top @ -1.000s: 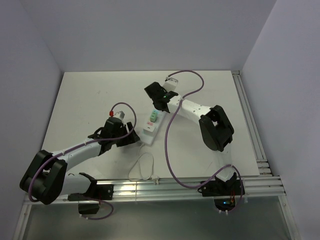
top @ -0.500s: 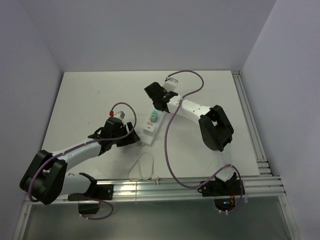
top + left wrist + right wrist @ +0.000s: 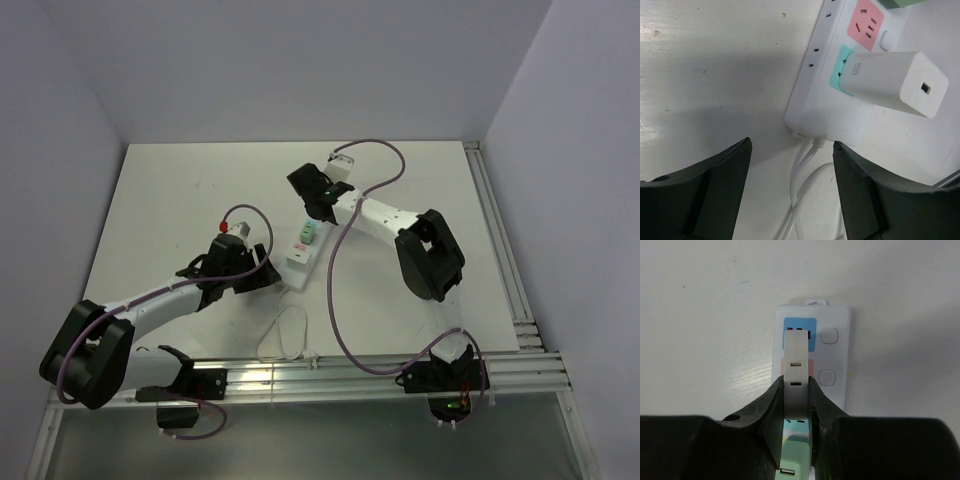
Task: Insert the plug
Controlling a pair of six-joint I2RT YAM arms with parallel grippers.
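A white power strip [image 3: 304, 250] lies mid-table; it also shows in the right wrist view [image 3: 832, 360] and the left wrist view [image 3: 820, 107]. My right gripper [image 3: 796, 390] is shut on a white plug adapter [image 3: 795, 365], held just above the strip's far end over the pink and blue sockets. A green charger [image 3: 794, 465] sits in the strip below it. My left gripper [image 3: 790, 190] is open and empty, at the strip's near end over its white cord [image 3: 802, 165]. A white 80W charger [image 3: 892, 82] is plugged into the teal socket.
The strip's white cord loops [image 3: 285, 335] toward the near table edge. Purple cables [image 3: 335, 290] trail from both arms. Aluminium rails [image 3: 500, 250] run along the right and near edges.
The right gripper with the white adapter has shifted very slightly left and away. The left arm has not moved.
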